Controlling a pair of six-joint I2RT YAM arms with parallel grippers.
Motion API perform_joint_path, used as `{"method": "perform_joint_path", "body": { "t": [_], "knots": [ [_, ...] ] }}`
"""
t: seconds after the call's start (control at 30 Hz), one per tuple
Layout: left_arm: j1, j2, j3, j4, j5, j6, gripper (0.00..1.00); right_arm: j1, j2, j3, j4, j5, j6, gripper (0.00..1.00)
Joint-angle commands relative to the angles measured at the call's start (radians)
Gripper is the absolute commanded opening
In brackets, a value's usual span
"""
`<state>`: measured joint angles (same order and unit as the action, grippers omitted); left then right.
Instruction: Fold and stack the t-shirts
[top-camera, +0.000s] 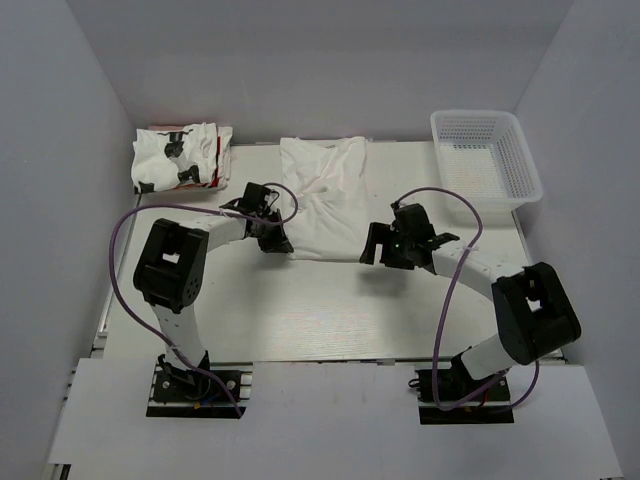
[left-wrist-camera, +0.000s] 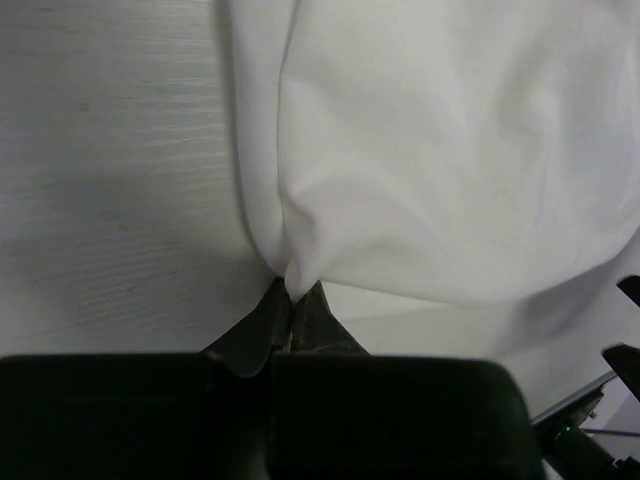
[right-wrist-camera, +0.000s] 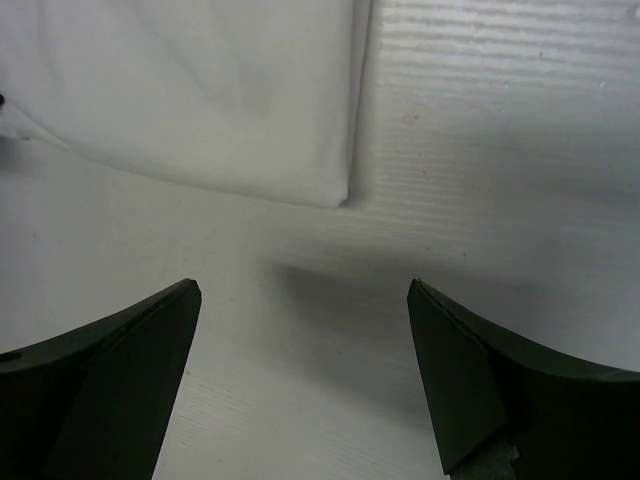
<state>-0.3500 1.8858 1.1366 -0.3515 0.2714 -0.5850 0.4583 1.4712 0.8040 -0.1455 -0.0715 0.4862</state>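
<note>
Pale desk (top-camera: 300, 310) carries a white shirt (top-camera: 325, 195) lying centre-far, long axis running near to far, its near-left corner pinched in the left jaws while the right jaws gape released just near of its near-right corner, not touching.

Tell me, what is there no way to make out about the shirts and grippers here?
The middle shirt's print, if any: every view shows only plain white cloth.
Count of shirts in the printed pile: top view, crumpled, too small.
How much cloth the left gripper pinches: left wrist view, the fold covers its tips.
That shirt beyond its near corner: right wrist view, cut off by top and left edges.
</note>
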Motion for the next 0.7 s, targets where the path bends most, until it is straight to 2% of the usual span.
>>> {"method": "perform_joint_path", "body": {
  "t": [0.0,0.17,0.47,0.63,0.67],
  "knots": [
    [-0.006,0.03,-0.063,0.005,0.005,0.008,0.0,-0.009,0.037,-0.028,0.064,-0.051,0.052,0.89],
    [-0.006,0.019,-0.084,0.014,0.015,0.008,0.0,-0.009,0.093,-0.014,0.164,-0.057,0.084,0.88],
    [-0.006,-0.031,-0.129,0.014,0.006,-0.001,0.0,-0.01,0.195,0.023,0.181,-0.022,0.138,0.86],
    [-0.006,-0.05,-0.138,0.014,0.006,-0.001,0.0,-0.014,0.23,0.037,0.181,-0.027,0.138,0.75],
    [-0.006,-0.05,-0.147,0.014,-0.003,-0.001,0.0,-0.01,0.238,0.04,0.181,-0.028,0.137,0.63]
  ]
}}
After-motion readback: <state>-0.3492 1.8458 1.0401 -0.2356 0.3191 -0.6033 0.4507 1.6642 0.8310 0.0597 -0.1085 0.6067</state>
